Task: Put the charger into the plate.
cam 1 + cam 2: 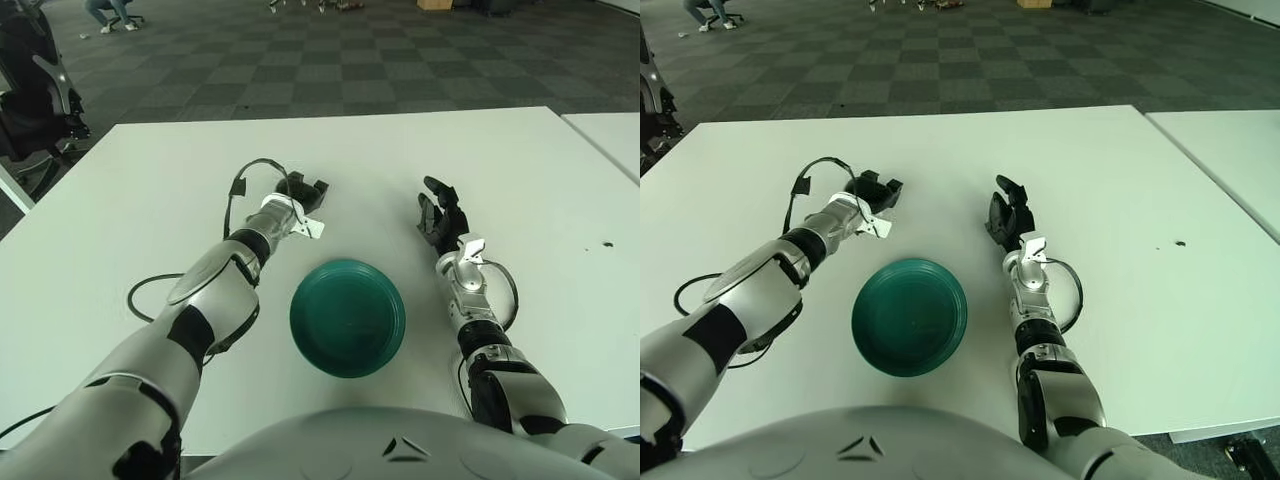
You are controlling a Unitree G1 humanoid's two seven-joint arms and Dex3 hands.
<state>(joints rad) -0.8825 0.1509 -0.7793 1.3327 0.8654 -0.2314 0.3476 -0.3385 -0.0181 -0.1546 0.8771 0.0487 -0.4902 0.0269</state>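
No charger in sight on the white table; possibly hidden inside the black three-fingered left hand, fingers curled, contents impossible to tell. Only a small white tag showing just under that hand. Round dark-green plastic plate near, down and to the right of it, toward the body. Black right hand idle right of the plate, fingers loosely spread, holding nothing.
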